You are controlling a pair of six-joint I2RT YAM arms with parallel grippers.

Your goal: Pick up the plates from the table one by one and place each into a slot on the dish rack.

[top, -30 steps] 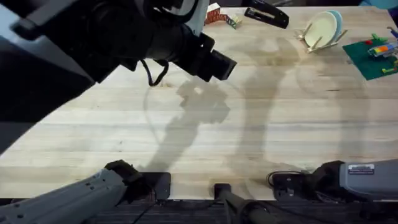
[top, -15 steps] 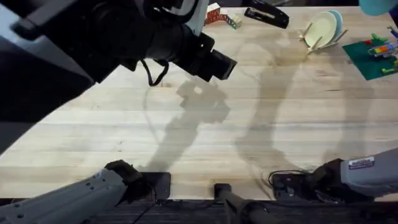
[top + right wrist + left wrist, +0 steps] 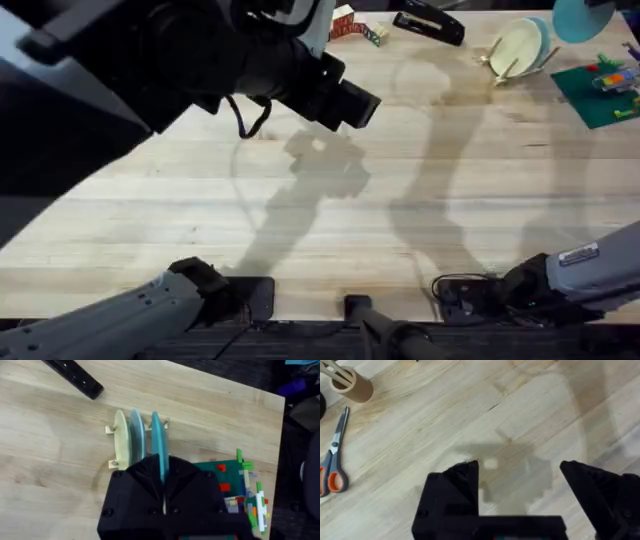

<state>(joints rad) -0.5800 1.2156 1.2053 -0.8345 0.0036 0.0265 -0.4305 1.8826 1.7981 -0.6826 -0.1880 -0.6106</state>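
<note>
In the right wrist view my right gripper (image 3: 163,469) is shut on the teal plate (image 3: 159,442), held on edge just above the dish rack (image 3: 112,464). The rack holds a cream plate (image 3: 121,440) and the pale-blue plate (image 3: 136,435), both standing in slots. Overhead, the teal plate (image 3: 578,18) hangs at the far right, just right of the rack (image 3: 508,68). My left gripper (image 3: 355,105) hovers open over bare table (image 3: 400,200) at the upper middle, its fingers (image 3: 465,477) wide apart with nothing between them.
A black stapler (image 3: 430,25) lies at the far edge, left of the rack. A green baseplate with bricks (image 3: 600,95) sits right of the rack. Scissors (image 3: 335,455) and a wooden cup (image 3: 352,385) lie near the left arm. A small box (image 3: 350,22) stands at the back.
The teal plate has come in from the top right corner toward the rack, carried by the right gripper. The right gripper has come down. The left arm has stayed still.
</note>
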